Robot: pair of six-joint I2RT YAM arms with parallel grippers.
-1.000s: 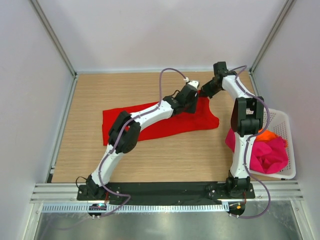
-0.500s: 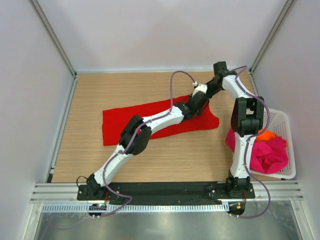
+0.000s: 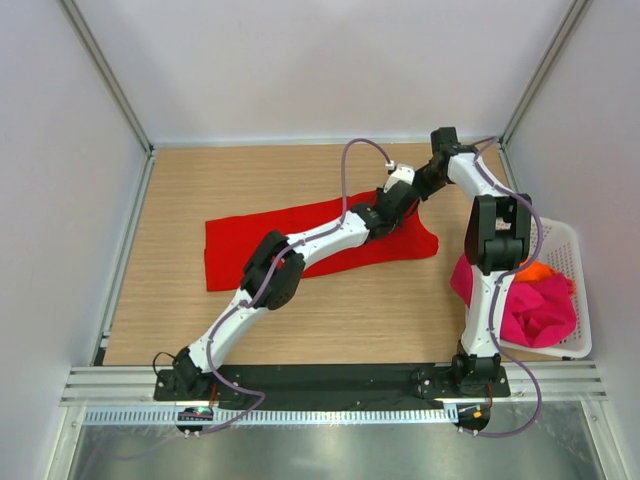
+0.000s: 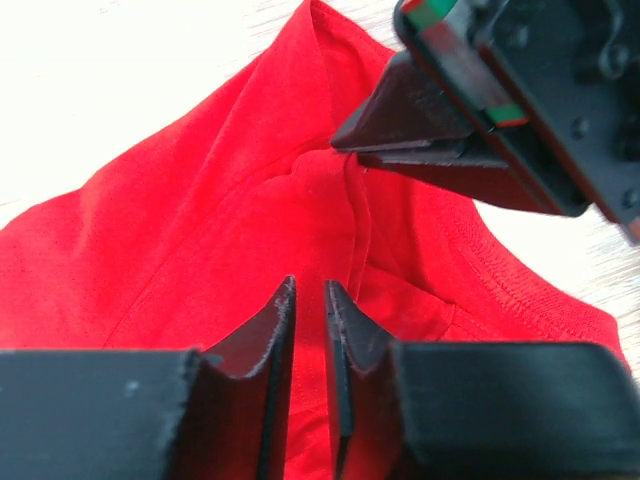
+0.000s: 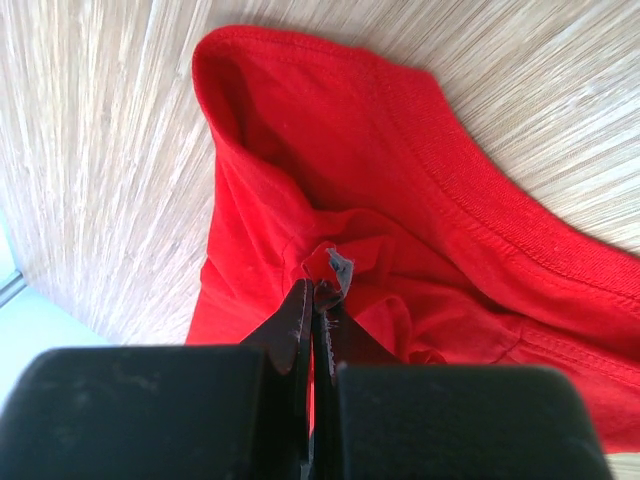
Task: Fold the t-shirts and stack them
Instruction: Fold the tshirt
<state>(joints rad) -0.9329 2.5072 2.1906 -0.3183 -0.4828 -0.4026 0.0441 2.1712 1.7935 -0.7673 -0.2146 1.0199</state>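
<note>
A light wooden table sits enclosed by plain white walls.

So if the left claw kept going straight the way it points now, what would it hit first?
Most likely the red t-shirt just ahead of the left claw, with the right claw close beyond it; the depth between them is unclear.

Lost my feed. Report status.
Right end effector pinching red t-shirt. Left end effector nearly closed beside it, grip unclear. Pink t-shirt in basket.

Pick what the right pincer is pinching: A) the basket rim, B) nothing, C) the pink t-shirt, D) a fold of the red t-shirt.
D: in the right wrist view the right pincer is closed on a bunched fold of the red t-shirt lying on the table.
</note>
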